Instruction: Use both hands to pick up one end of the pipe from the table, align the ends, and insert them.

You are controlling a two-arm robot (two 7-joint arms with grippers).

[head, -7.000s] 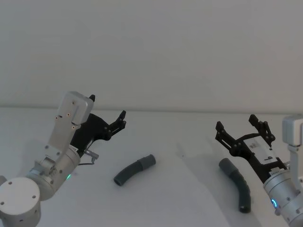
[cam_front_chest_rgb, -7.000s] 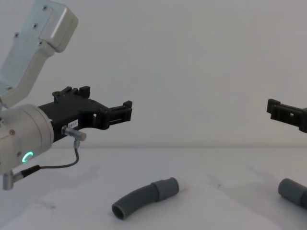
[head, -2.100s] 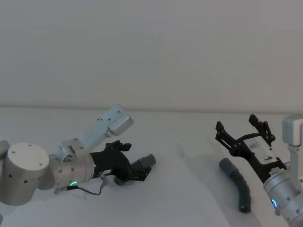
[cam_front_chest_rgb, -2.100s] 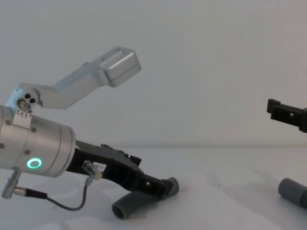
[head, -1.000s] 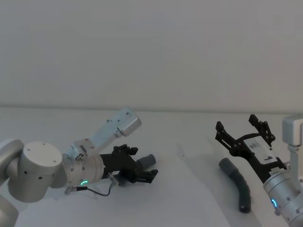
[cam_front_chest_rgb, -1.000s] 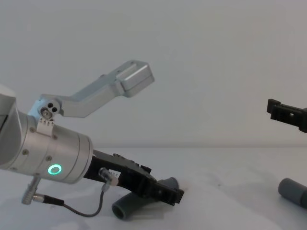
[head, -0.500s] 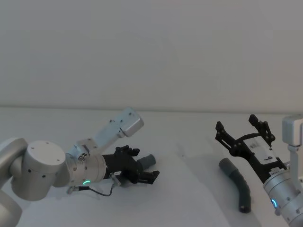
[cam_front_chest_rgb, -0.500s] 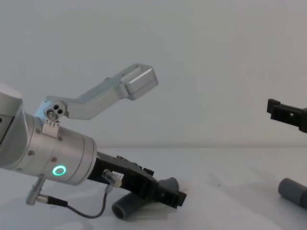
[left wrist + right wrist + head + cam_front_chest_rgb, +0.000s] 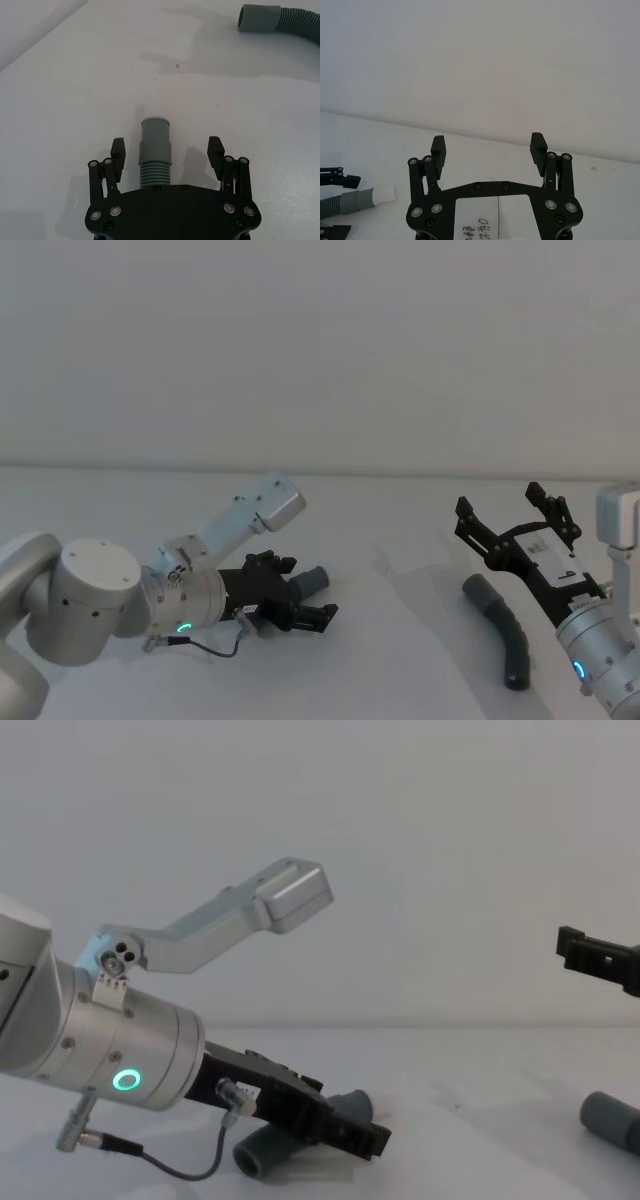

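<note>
My left gripper (image 9: 303, 592) sits low over the desk (image 9: 400, 670), fingers spread either side of the left pipe piece (image 9: 155, 167) without touching it. Its long axis runs straight out from the palm, cuff (image 9: 155, 131) pointing toward the desk's far right. My right gripper (image 9: 510, 508), fingers spread, hovers above the other piece (image 9: 508, 635), which curves toward the near edge.

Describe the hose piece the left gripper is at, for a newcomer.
On the white table, find the left gripper, low on the robot's left. The hose piece lies between its open fingers, untouched; the other hose piece lies by the right gripper.
</note>
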